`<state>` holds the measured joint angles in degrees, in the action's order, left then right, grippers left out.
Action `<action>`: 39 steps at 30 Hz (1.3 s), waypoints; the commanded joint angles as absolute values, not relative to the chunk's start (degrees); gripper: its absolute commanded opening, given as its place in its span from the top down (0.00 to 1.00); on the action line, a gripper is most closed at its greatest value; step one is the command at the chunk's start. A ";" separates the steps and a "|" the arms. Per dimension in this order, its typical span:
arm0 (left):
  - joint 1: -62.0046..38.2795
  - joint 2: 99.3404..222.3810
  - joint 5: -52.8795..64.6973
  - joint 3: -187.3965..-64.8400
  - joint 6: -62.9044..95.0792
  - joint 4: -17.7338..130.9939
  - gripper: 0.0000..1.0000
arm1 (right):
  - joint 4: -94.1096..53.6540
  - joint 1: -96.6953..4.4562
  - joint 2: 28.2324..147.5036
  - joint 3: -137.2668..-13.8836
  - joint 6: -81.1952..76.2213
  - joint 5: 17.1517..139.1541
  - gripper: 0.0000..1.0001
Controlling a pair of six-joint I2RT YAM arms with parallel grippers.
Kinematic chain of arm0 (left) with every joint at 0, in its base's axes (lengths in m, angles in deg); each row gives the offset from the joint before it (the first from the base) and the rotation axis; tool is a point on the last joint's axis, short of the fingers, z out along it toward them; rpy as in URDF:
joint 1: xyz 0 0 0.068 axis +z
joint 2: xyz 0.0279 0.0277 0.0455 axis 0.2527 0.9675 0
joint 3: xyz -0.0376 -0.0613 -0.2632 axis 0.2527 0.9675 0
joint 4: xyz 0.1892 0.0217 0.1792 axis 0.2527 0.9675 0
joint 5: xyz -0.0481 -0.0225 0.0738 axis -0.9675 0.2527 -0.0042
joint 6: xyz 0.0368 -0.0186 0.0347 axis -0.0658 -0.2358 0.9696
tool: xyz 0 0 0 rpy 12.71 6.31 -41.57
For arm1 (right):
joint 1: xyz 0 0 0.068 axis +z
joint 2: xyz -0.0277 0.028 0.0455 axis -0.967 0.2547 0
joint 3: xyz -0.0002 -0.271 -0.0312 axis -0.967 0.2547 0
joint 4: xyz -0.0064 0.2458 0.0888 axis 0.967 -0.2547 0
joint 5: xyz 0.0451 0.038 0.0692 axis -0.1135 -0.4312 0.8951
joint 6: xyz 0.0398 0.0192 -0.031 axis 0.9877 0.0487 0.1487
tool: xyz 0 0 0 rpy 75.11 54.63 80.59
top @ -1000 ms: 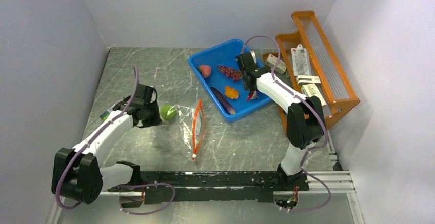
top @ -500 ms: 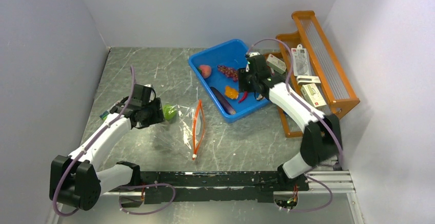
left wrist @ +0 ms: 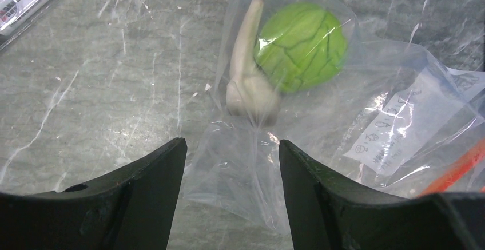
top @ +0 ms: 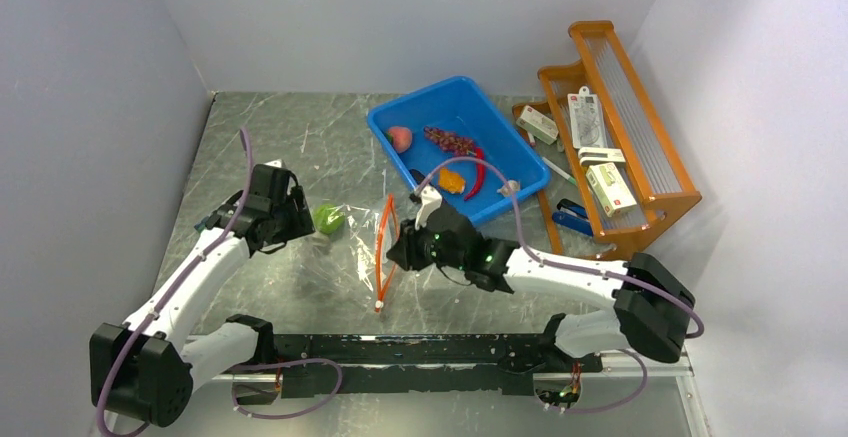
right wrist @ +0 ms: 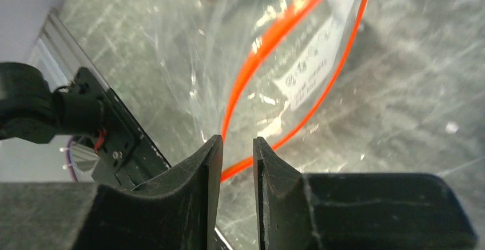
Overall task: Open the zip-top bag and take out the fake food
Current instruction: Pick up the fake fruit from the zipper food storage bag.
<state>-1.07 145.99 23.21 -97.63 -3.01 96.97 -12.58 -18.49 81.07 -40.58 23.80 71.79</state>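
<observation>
The right gripper [right wrist: 233, 141], jaws narrow, has been brought to the zip-top bag's [left wrist: 320, 107] mouth; the left gripper [left wrist: 231, 147] is spread wide at its closed end. Further retrieval is expected.

Count from the top view:
- Bag [top: 352, 249]: 1.
- Food pieces inside it: 2, a green ball [top: 326, 219] and a beige bulb [left wrist: 247, 84].
- Blue bin [top: 440, 97]: 1.
- Food pieces in the bin: 6, a peach [top: 399, 138], grapes [top: 447, 141], an orange piece [top: 451, 181], a red chili [top: 478, 168], a whitish garlic bulb and an eggplant [top: 414, 175] with only its end showing.
- Orange rack [top: 650, 147]: 1.
</observation>
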 commanded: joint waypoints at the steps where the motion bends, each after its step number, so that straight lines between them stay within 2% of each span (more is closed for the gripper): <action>1: -1.45 145.00 25.33 -99.55 -3.89 97.80 0.28 | -6.80 -14.80 83.06 -37.54 30.46 63.48 0.74; 11: -1.45 143.66 20.22 -98.74 -1.62 95.64 0.27 | -6.03 -14.40 94.82 -44.52 30.30 64.67 0.73; 16: -0.38 141.77 17.41 -97.38 -1.15 91.48 0.11 | -7.85 -14.64 101.27 -49.80 31.59 63.15 0.64; 18: 1.87 144.34 11.17 -98.31 -1.43 89.09 0.10 | -7.78 -15.29 102.56 -50.56 32.23 62.13 0.63; 28: 12.81 163.58 -4.65 -107.56 -3.77 84.25 0.14 | 2.77 -20.14 108.19 -51.32 35.75 78.12 0.61; 35: 14.05 172.18 -3.85 -107.80 -4.12 82.58 0.18 | -0.82 -20.50 112.09 -56.77 35.33 80.40 0.56; 37: 14.05 173.57 -7.77 -104.36 -5.35 79.20 0.20 | -0.70 -20.70 112.50 -56.89 35.54 80.49 0.54; 39: 14.11 174.77 -9.21 -101.34 -5.97 77.96 0.30 | -0.65 -20.83 113.25 -57.74 35.52 81.47 0.53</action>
